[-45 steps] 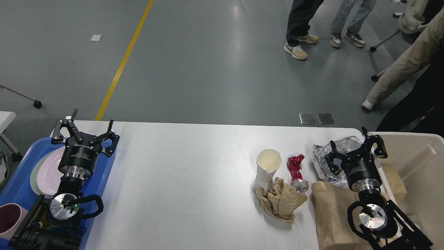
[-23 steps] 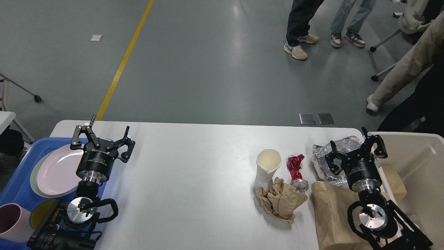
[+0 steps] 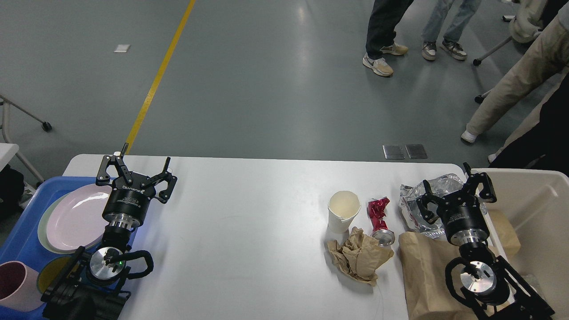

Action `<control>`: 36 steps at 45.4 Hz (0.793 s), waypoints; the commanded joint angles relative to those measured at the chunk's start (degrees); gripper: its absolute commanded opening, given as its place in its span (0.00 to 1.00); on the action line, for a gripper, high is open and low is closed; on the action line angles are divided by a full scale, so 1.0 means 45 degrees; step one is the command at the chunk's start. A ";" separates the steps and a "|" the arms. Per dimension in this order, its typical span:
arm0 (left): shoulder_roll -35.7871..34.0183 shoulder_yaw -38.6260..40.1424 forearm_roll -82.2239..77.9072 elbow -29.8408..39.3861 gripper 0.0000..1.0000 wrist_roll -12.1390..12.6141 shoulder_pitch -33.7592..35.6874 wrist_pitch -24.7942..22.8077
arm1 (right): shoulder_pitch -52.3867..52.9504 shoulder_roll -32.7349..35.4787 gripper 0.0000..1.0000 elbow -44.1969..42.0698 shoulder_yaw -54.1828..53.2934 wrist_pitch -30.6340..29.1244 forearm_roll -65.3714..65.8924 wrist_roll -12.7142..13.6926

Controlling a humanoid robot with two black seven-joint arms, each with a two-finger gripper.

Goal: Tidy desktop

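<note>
Sorting desktop (image 3: 249, 231): dishes in tray (image 3: 18, 240) left, rubbish near bin (image 3: 533, 209) right; left gripper (image 3: 135, 171) & right gripper (image 3: 454, 191) hovering wide open, empty.

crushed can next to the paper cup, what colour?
Red, with a silver end: the crushed metal can beside the white paper cup, head view.

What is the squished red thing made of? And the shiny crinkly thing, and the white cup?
The squished red can looks like thin metal: it has sharp dents and a silvery end. The shiny crinkly wrapper seems to be foil or metallised plastic, mirror-bright with many creases. The white cup is probably paper: matte, with a small tear near its rim.
</note>
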State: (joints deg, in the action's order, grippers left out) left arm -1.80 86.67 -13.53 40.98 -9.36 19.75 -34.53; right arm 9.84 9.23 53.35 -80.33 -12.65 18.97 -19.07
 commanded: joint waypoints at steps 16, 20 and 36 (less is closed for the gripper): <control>-0.0030 -0.0139 0.0116 -0.0025 0.97 0.0107 0.0025 0.0057 | 0.0000 0.0000 1.00 0.0000 0.0000 -0.0001 0.0003 -0.0001; -0.0030 -0.0139 0.0116 -0.0025 0.97 0.0107 0.0005 0.0057 | 0.0000 0.0000 1.00 0.0000 0.0000 -0.0001 0.0003 -0.0001; -0.0030 -0.0139 0.0116 -0.0025 0.97 0.0126 0.0005 0.0057 | 0.0000 0.0000 1.00 0.0000 0.0000 -0.0001 0.0003 -0.0001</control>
State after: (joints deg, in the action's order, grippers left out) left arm -1.94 86.04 -13.01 40.87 -8.85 19.78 -34.28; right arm 9.84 9.23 53.35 -80.33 -12.65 19.00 -19.07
